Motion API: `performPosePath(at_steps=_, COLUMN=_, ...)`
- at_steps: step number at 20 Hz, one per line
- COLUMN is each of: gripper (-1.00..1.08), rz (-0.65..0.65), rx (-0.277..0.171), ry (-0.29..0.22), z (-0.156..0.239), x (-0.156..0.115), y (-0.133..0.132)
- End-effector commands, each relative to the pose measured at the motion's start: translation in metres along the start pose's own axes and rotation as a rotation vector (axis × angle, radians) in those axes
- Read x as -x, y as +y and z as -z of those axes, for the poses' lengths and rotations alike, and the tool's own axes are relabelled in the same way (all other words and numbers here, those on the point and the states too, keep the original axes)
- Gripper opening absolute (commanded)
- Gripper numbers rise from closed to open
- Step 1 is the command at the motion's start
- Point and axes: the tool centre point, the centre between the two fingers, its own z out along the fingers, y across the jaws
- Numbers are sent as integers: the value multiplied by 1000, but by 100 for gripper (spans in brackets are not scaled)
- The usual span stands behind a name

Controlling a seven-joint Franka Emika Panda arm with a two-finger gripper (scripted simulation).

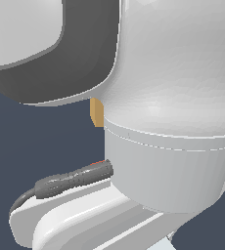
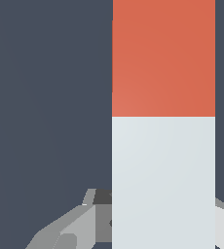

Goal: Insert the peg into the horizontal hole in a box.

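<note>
Red-orange and white peg (image 2: 163,121) fills the wrist view, its white half pinched between the end effector (image 2: 163,219) fingers (image 2: 70,228); tan box (image 1: 97,112) peeks behind the arm (image 1: 173,97)

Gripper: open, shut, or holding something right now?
Gripper: fingers flank the white half of the peg; an actual clamp cannot be told.

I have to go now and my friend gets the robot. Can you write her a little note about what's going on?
Tool: the peg sits between its fingers on the white half, but I cannot tell if it is gripped.
Box: in the exterior view the arm hides all but a tan sliver; the hole isn't visible.
Done: tool is at the peg.
Left: carry it to the box and push it into the hole.
</note>
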Motion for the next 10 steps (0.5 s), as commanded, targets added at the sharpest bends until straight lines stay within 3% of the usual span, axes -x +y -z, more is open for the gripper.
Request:
performPosePath(at_steps=1, gripper=-100, rz=0, rx=0, ry=-1, z=0, x=0, y=0)
performPosePath(at_steps=10, gripper=-100, rz=-5, rx=0, ry=0, z=3, x=-11, y=4)
